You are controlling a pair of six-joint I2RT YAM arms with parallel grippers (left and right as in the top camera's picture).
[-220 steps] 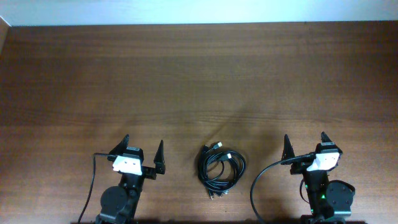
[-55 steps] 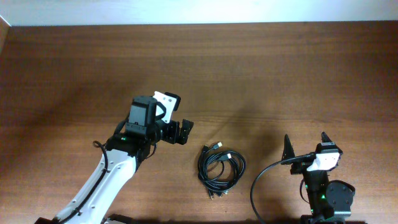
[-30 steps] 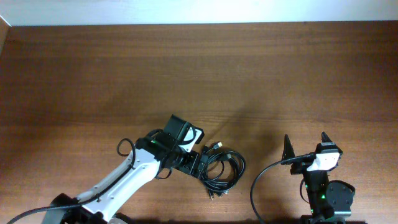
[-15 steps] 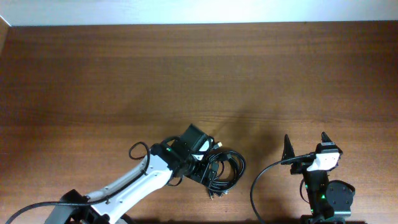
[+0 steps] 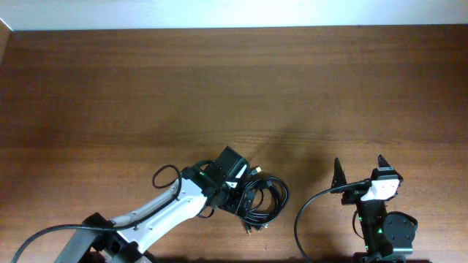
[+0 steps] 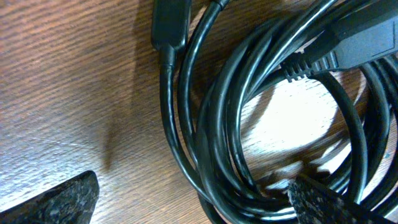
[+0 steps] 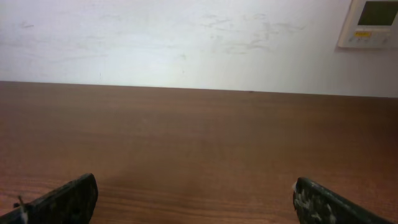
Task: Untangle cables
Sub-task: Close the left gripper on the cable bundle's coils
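Dark wooden table (image 5: 219,88) below white wall (image 7: 186,37); left jaws apart over coiled cables (image 5: 281,196), right jaws apart.

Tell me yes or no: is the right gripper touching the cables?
No, the right gripper sits apart from the cables, fingers open.

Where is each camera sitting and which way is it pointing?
Overhead: above the table, looking straight down; shows both arms, the left gripper at the cables.
Left wrist: on the left arm, pointing down close onto the cables; its open fingertips at the bottom corners.
Right wrist: on the right gripper, facing level across the table to the wall; fingertips only.
Shared: overhead and left wrist both see the cables.
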